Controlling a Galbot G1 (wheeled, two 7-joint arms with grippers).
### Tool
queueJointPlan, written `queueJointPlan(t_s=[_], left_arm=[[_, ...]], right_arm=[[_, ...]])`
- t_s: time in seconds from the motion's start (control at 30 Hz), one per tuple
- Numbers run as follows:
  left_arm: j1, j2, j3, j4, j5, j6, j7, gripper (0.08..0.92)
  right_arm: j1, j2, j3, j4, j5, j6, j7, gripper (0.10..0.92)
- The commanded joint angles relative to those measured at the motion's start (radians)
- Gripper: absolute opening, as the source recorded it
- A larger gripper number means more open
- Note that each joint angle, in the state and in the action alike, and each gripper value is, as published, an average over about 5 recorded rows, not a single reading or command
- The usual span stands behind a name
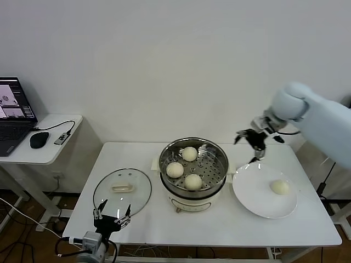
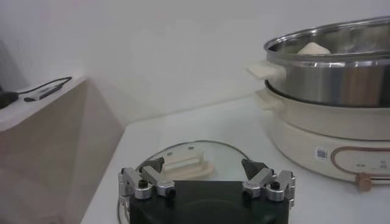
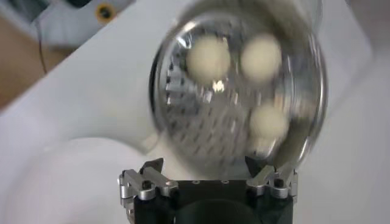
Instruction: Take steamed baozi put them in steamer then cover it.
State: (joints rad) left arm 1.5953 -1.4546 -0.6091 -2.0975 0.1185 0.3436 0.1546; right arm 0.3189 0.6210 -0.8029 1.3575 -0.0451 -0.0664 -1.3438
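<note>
Three baozi sit in the steamer. Beside it, the right end effector hangs wide open and empty above the plate holding a fourth bun. The left end effector, open and seemingly empty, sits over the cover.

Even, diffuse indoor light is being cast across the scene, and only faint soft shadows are being thrown on the white table. Bright glints are being reflected off the steamer beyond the right gripper, where everything is being smeared by motion blur. Past the left gripper, the cover is being rendered softly, slightly hazed.
</note>
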Motion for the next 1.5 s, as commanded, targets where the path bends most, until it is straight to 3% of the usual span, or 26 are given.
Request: queueJointPlan(t_s=[0.03, 0.33, 0.73, 1.1, 1.5], left_arm=[[0.003, 0.004, 0.0, 0.004, 0.0, 0.002, 0.002, 0.823], [0.008, 0.002, 0.0, 0.016, 0.003, 0.004, 0.004, 0.823], [0.005, -0.001, 0.002, 0.037, 0.004, 0.004, 0.004, 0.823], [0.0, -0.001, 0.002, 0.058, 0.005, 0.002, 0.004, 0.823], [-0.007, -0.002, 0.005, 0.079, 0.009, 0.002, 0.003, 0.823]], right_arm=[[-0.21, -0.133, 0.196, -0.072, -0.11, -0.18, -0.003, 0.823], [-0.357, -0.076, 0.273, -0.171, -0.287, -0.06, 0.046, 0.823], [-0.399, 0.03, 0.302, -0.327, -0.326, -0.04, 0.083, 0.823], [-0.431, 0.106, 0.325, -0.409, -0.455, 0.035, 0.116, 0.823], [-0.463, 0.146, 0.352, -0.477, -0.483, 0.104, 0.176, 0.823]])
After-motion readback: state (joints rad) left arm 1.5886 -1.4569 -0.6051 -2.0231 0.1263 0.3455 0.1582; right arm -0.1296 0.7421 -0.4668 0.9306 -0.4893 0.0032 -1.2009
